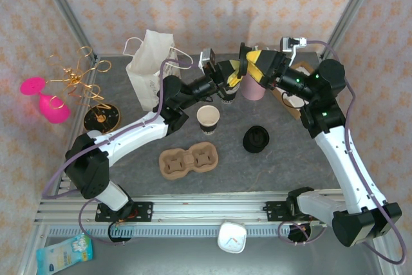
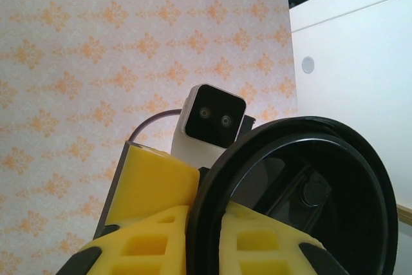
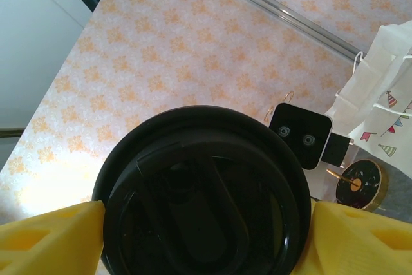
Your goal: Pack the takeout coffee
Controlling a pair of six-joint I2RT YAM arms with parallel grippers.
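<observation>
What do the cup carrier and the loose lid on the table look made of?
Cup carrier: moulded paper pulp, it seems; matte brown, with soft rounded wells. Loose lid: probably thin plastic; black, with moulded ridges.

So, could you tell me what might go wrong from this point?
The black lid is pinched at its rim by the left gripper while the right gripper has a finger on either side of it. If the left lets go too soon, the lid may drop. The wrists also crowd together beside the pink cup, which a bump could tip.
</observation>
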